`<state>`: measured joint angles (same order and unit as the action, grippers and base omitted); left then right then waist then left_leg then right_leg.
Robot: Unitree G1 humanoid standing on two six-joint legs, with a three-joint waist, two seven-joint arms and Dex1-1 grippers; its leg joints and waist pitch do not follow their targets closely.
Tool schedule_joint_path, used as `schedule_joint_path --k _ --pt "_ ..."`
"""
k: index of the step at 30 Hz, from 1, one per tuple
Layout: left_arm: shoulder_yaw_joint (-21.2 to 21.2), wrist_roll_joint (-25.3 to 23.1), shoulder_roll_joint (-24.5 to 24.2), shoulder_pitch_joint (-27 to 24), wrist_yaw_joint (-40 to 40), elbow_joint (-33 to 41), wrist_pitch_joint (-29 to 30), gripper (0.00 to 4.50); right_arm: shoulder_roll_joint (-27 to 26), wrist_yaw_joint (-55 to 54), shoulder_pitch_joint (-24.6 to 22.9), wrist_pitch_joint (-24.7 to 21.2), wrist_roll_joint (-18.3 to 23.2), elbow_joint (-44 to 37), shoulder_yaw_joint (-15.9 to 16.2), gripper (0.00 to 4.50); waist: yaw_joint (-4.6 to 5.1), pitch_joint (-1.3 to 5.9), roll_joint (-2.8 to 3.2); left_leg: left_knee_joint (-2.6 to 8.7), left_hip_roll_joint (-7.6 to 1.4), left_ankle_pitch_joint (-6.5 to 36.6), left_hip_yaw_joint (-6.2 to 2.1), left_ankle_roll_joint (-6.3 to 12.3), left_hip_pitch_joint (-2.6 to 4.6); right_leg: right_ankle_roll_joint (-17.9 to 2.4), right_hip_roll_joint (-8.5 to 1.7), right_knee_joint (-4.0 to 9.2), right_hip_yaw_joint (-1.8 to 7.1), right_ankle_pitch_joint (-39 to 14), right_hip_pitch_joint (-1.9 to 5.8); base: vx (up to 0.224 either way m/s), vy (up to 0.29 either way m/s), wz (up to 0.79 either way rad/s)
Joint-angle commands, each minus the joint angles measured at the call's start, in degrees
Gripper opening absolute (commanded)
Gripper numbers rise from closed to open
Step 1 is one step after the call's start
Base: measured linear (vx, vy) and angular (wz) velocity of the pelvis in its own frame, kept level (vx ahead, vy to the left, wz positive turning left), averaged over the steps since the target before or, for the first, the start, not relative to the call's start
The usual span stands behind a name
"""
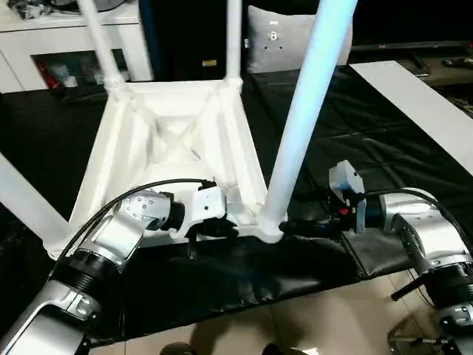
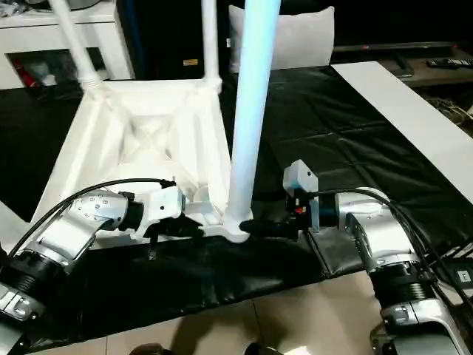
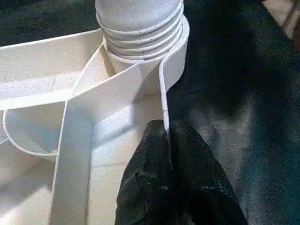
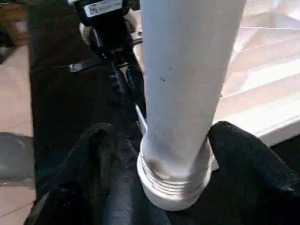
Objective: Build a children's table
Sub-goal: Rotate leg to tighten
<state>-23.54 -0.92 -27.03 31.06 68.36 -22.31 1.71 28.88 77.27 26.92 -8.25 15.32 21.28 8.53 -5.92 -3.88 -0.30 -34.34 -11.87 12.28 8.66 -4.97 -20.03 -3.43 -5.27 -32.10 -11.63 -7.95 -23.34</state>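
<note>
The children's table top (image 1: 177, 133) lies upside down on the black cover, ribbed underside up. Legs stand in the far sockets (image 1: 100, 41) (image 1: 233, 37), and another leg (image 1: 22, 196) slants off at the left. A long white leg (image 1: 303, 111) rises from the near right corner socket (image 1: 267, 228). My left gripper (image 1: 222, 228) is shut on the top's thin near rim (image 3: 164, 93), just beside that socket. My right gripper (image 1: 284, 225) is closed around the leg's threaded collar (image 4: 173, 183), one black finger (image 4: 103, 178) on each side.
The black-covered work table (image 1: 355, 148) ends just in front of my arms, with tiled floor (image 1: 332, 318) below. A white board (image 1: 421, 103) lies at the right. A white cabinet (image 1: 66, 44) and a grey cushion (image 1: 277, 37) stand behind.
</note>
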Motion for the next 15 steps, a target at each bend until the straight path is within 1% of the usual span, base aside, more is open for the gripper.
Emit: schedule_joint_path --k 1,3,4,6,7,9,10,11,13,15 --pt "-2.97 -0.69 0.07 0.69 3.4 0.99 -1.75 0.0 0.01 1.35 0.79 0.15 -0.07 0.55 0.74 3.04 0.13 4.4 -0.54 3.5 -2.14 3.25 0.12 6.12 -0.2 -3.7 -4.36 3.4 4.66 -18.63 4.23 0.0 0.0 0.0" --pt "-3.23 -0.23 0.05 0.92 4.81 1.1 -2.32 0.0 -0.41 1.77 1.33 1.05 -0.18 1.76 1.12 2.85 0.04 4.42 -0.59 3.51 -2.1 3.36 0.16 5.93 -0.23 -3.8 -4.37 3.39 4.63 -18.75 4.27 0.0 0.0 0.0" --pt "-3.29 -0.03 0.15 0.99 5.22 1.18 -2.42 0.0 -0.55 2.1 1.51 1.16 -0.21 2.21 1.34 2.85 0.0 4.4 -0.66 3.54 -2.09 3.56 0.19 5.76 -0.16 -3.78 -4.38 3.47 4.61 -19.21 4.23 0.0 0.0 0.0" --pt "-3.29 0.29 0.51 1.06 6.07 1.46 -2.52 0.0 -0.99 2.89 1.81 1.33 -0.18 3.07 1.61 2.59 -0.27 4.44 -0.67 3.52 -2.18 3.66 0.22 5.57 -0.07 -3.73 -4.42 3.48 4.66 -19.54 4.2 0.0 0.0 0.0" --pt "-3.29 0.29 0.51 1.06 6.07 1.46 -2.52 0.0 -0.99 2.89 1.81 1.33 -0.18 3.07 1.61 2.59 -0.35 4.43 -0.62 3.55 -2.23 3.62 0.21 5.55 -0.06 -3.8 -4.45 3.45 4.68 -19.39 4.2 0.0 0.0 0.0" --pt "-3.29 0.31 0.64 1.05 6.27 1.54 -2.47 0.0 -1.25 2.94 1.97 1.75 -0.35 3.53 1.68 2.29 -0.45 4.51 -0.66 3.52 -2.26 3.2 0.19 5.6 -0.12 -4.0 -4.41 3.26 4.71 -18.52 4.21 0.0 0.0 0.0" --pt "-3.26 0.28 0.68 1.05 6.32 1.51 -2.47 0.0 -1.38 3.01 2.04 1.84 -0.32 3.69 1.69 2.29 -0.48 4.55 -0.69 3.5 -2.28 2.81 0.17 5.65 -0.12 -4.18 -4.38 3.13 4.72 -17.96 4.21 0.0 0.0 0.0" --pt "-3.25 0.27 0.69 1.04 6.33 1.5 -2.48 0.0 -1.4 3.02 2.05 1.87 -0.33 3.73 1.69 2.14 -0.51 4.51 -0.69 3.51 -2.28 2.83 0.19 5.69 -0.16 -4.22 -4.4 3.16 4.73 -17.92 4.22 0.0 0.0 0.0" --pt "-3.17 0.13 0.79 1.0 6.56 1.33 -2.61 0.0 -1.73 3.23 2.24 2.26 -0.24 4.35 1.78 1.99 -0.52 4.54 -0.75 3.48 -2.19 2.8 0.21 5.59 -0.21 -4.12 -4.43 3.15 4.7 -18.18 4.31 0.0 0.0 0.0" --pt "-3.05 0.16 0.83 0.93 6.42 1.19 -2.42 0.0 -1.89 3.82 2.05 1.9 -0.06 4.38 1.99 1.95 -0.54 4.58 -0.75 3.46 -2.17 2.87 0.21 5.52 -0.2 -3.88 -4.42 3.22 4.66 -18.68 4.33 0.0 0.0 0.0"
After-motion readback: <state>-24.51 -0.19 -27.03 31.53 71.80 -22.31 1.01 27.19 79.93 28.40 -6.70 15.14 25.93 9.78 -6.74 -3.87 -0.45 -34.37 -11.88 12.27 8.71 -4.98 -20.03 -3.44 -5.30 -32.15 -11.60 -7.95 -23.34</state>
